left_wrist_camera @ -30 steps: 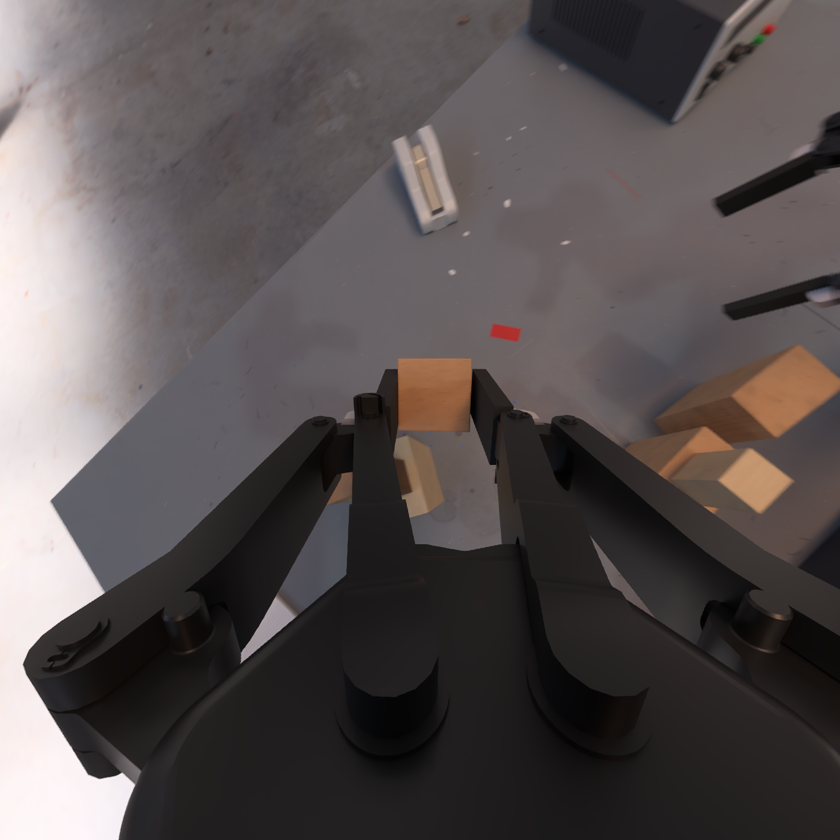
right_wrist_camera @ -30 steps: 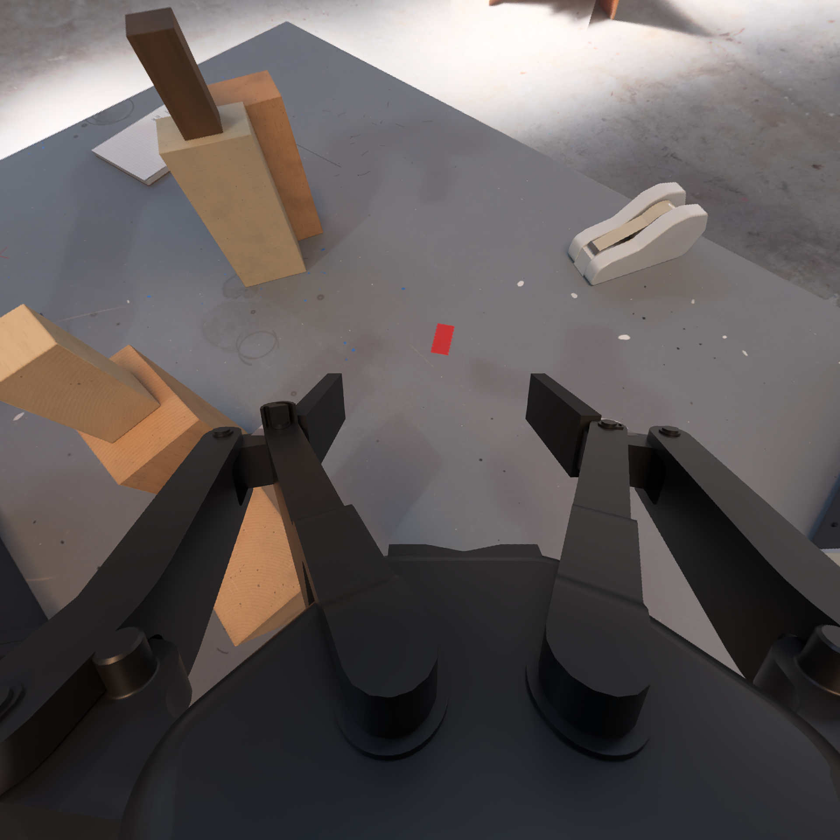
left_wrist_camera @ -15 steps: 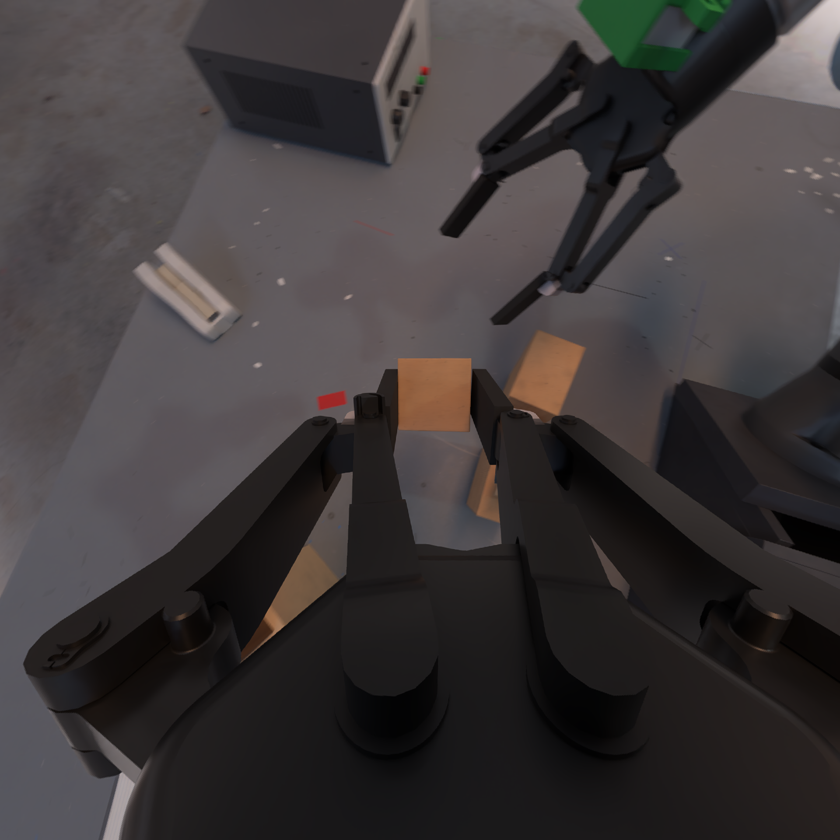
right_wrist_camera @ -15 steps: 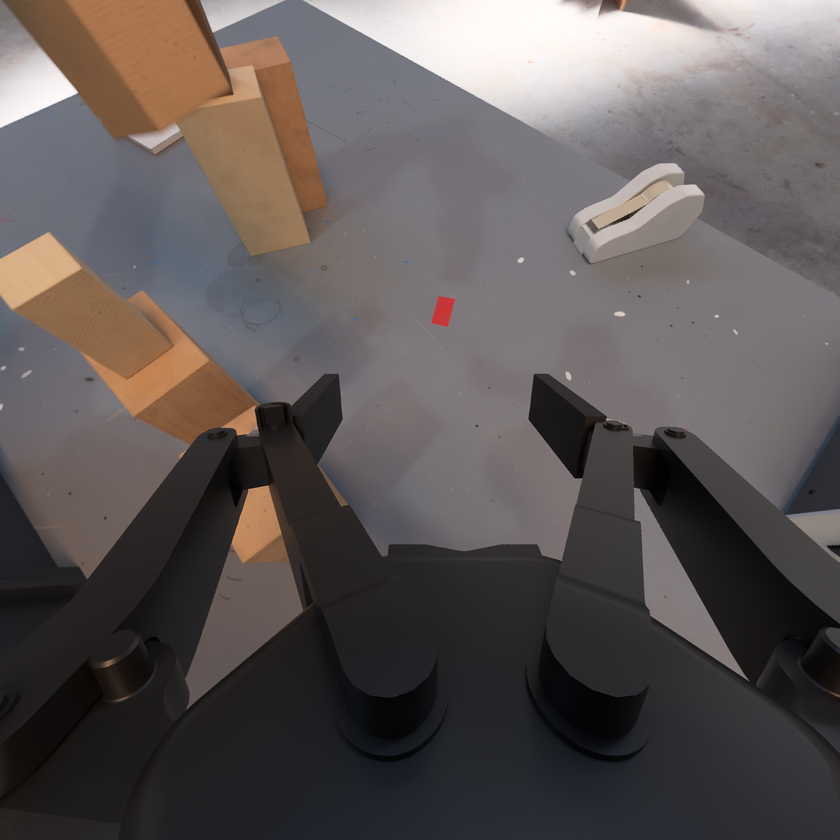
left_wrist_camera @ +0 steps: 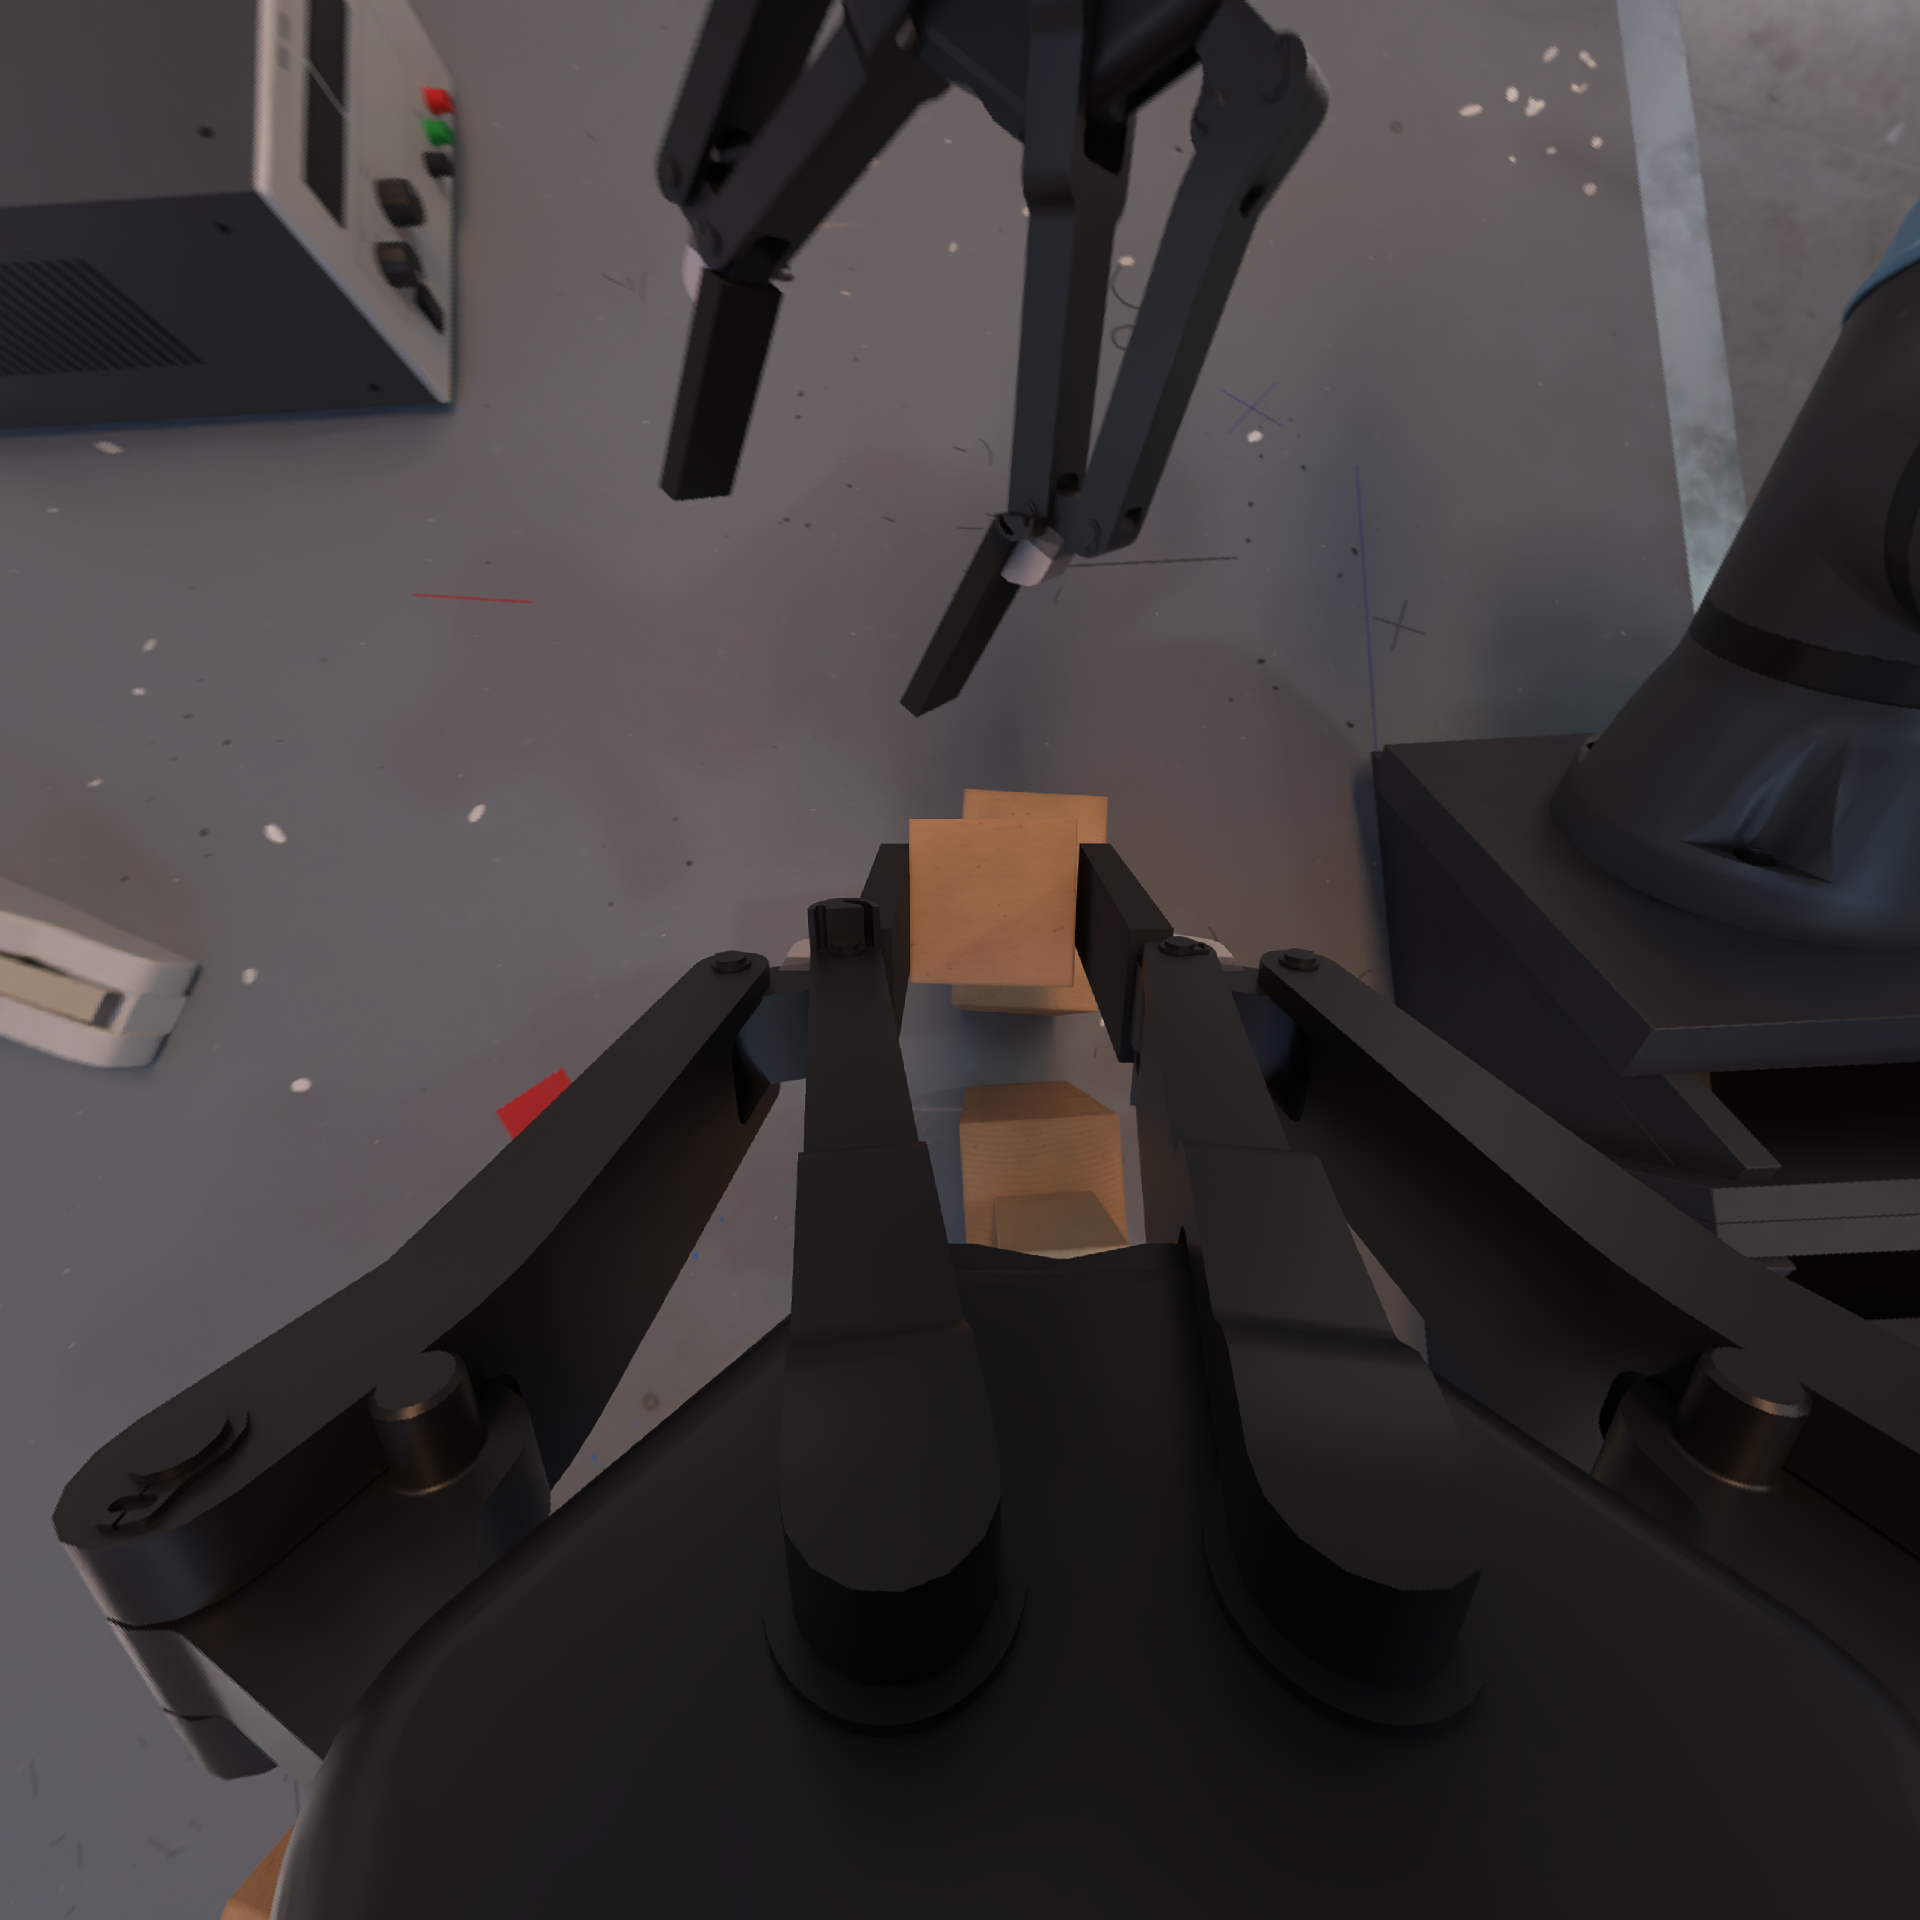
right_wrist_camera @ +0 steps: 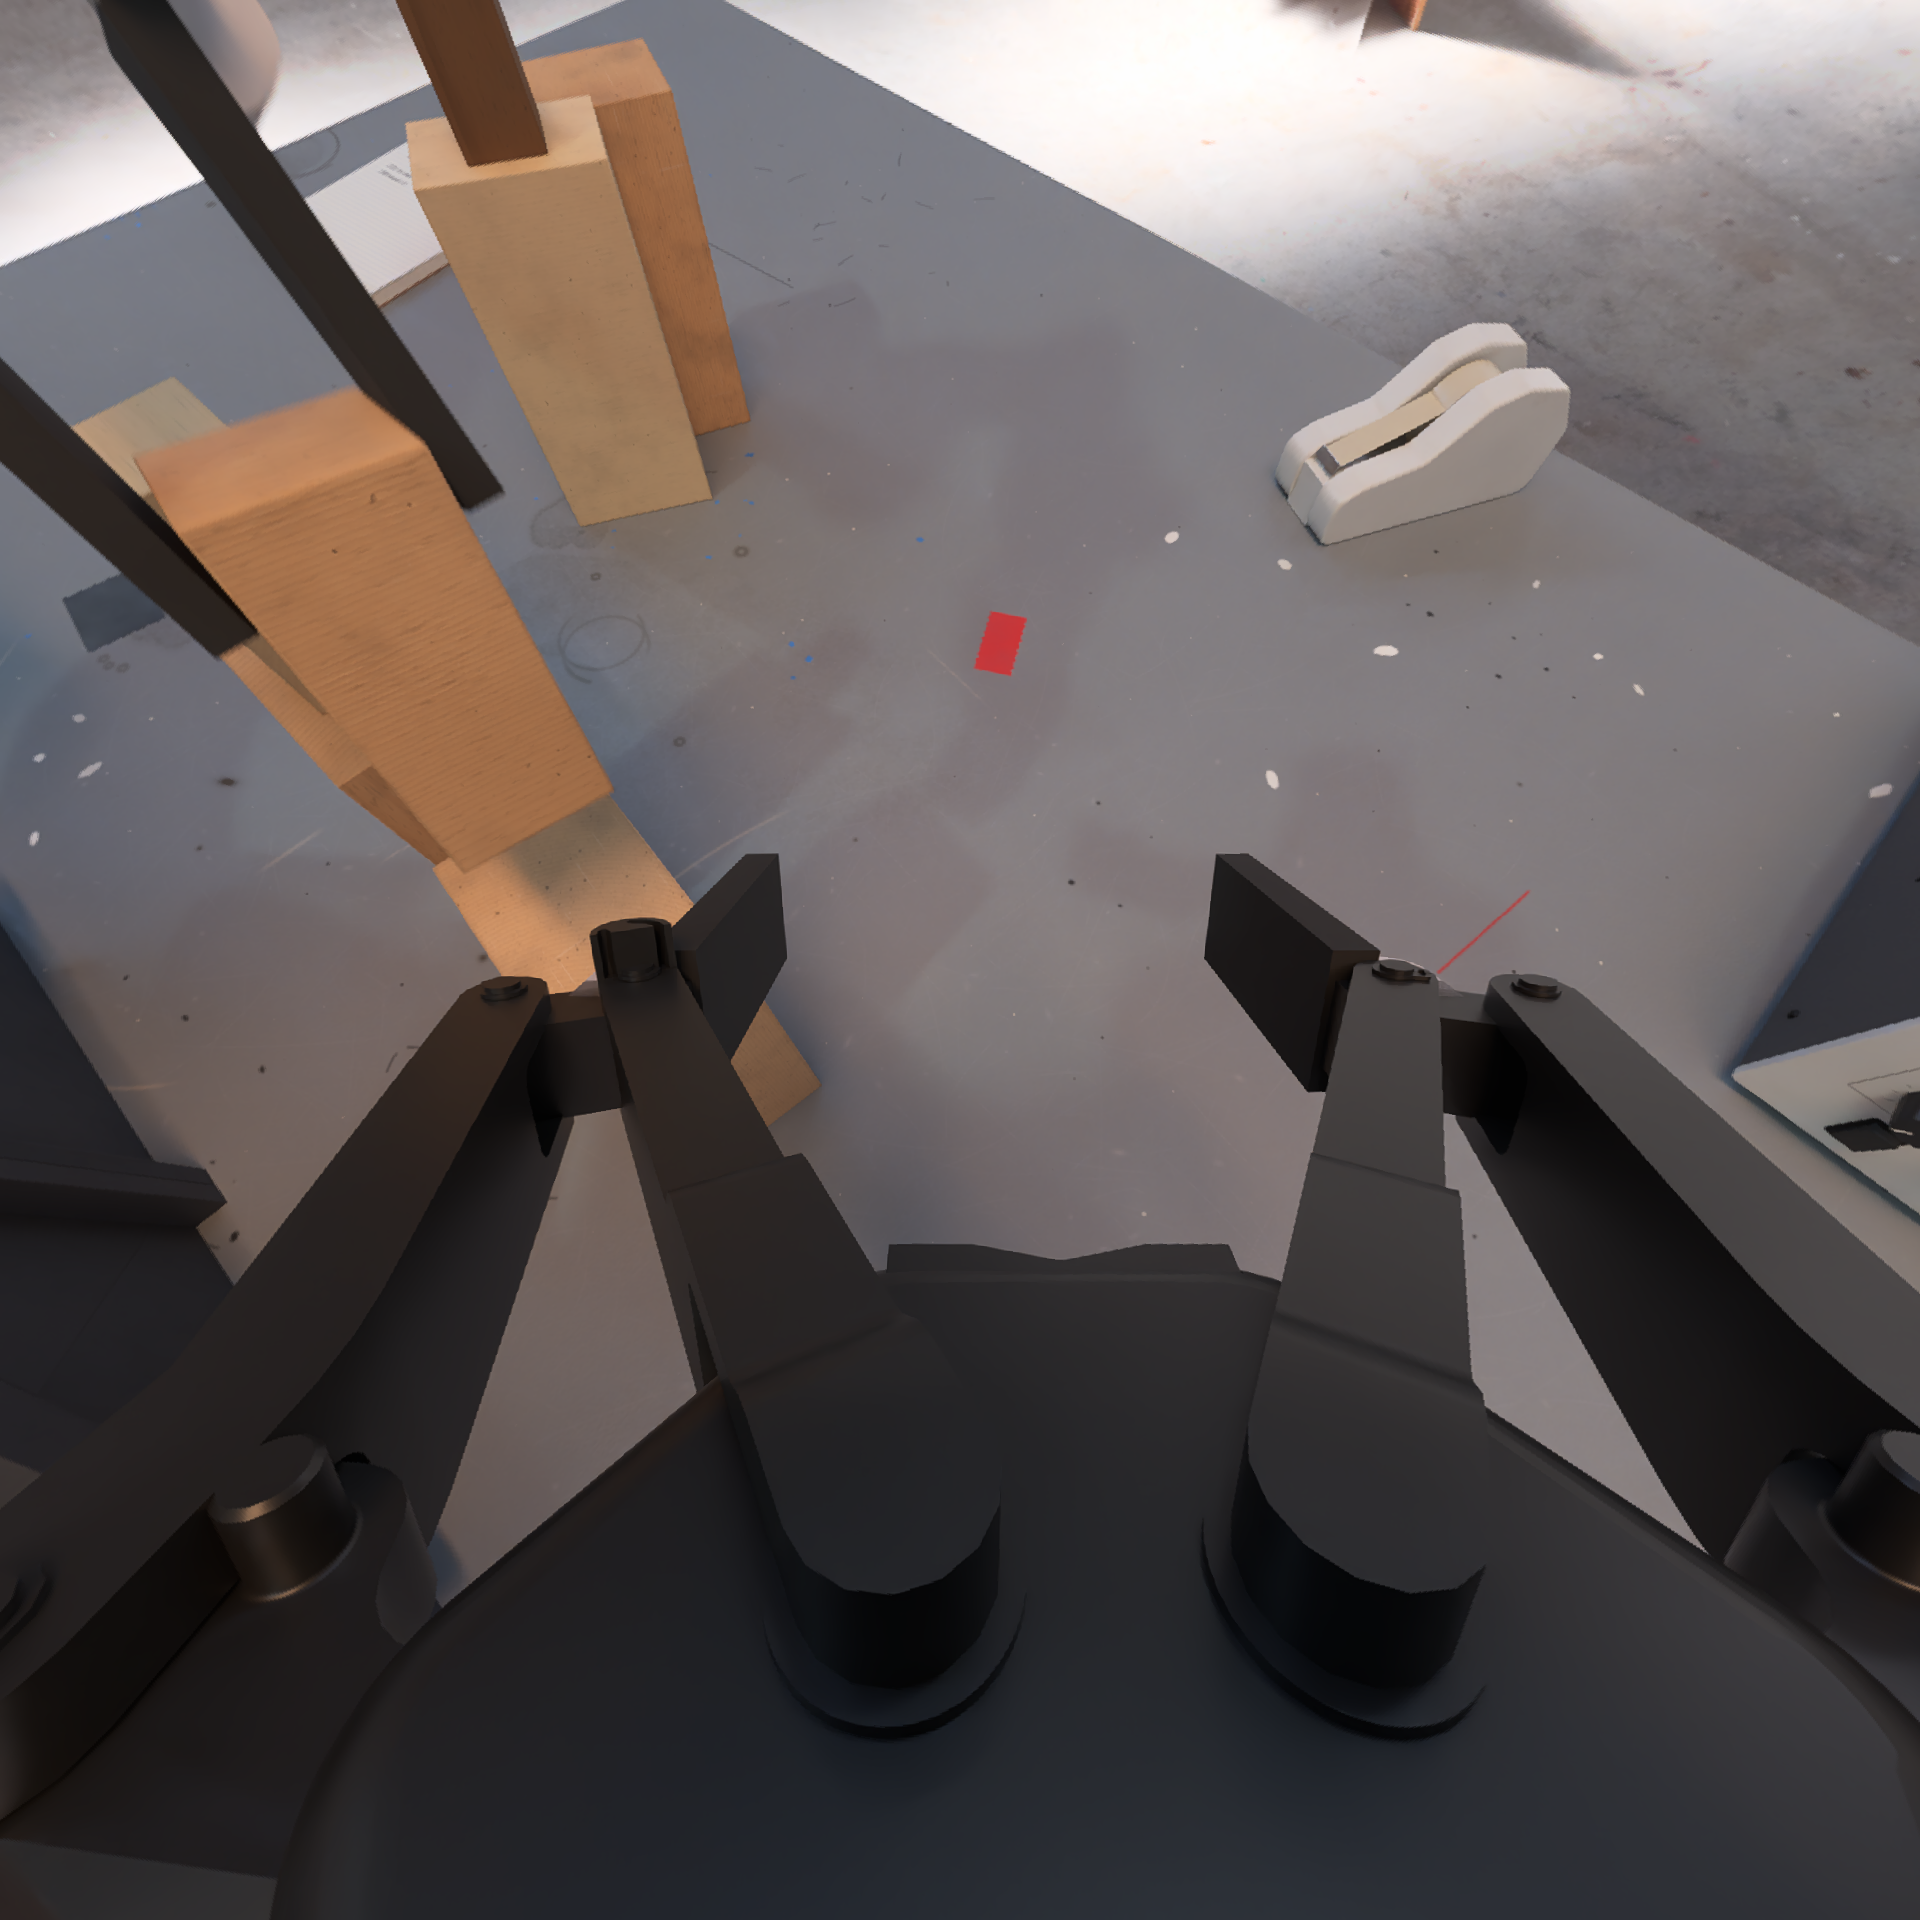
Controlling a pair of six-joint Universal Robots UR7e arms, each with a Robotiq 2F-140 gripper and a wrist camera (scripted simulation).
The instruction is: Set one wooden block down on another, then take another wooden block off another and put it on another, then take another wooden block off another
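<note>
Over the last second the left gripper [left_wrist_camera: 992, 902], clamped on an orange-brown wooden block [left_wrist_camera: 992, 899], has swung away from the worktop's open edge, where the white tape dispenser [right_wrist_camera: 1429, 447] sits, and now hangs directly above the lying blocks [left_wrist_camera: 1039, 1158] near the arm base [left_wrist_camera: 1766, 790]. In the right wrist view the carried block [right_wrist_camera: 364, 613] hangs tilted just above the flat block [right_wrist_camera: 613, 914], though I cannot tell whether they touch. This looks like the approach for setting a block down on another; release seems the next call, once the block sits square.

The right gripper [right_wrist_camera: 992, 961] stays spread wide and empty over the middle of the worktop, near the small red marker [right_wrist_camera: 1001, 642].

The worktop [right_wrist_camera: 1143, 779] is grey, scuffed and flecked with white specks. Toward its far corner stand two tall blocks [right_wrist_camera: 582, 312] side by side with a dark stick [right_wrist_camera: 478, 73] on top. A grey control box [left_wrist_camera: 208, 229] sits near another corner. Beyond the edges lies mottled concrete floor [right_wrist_camera: 1558, 156].
</note>
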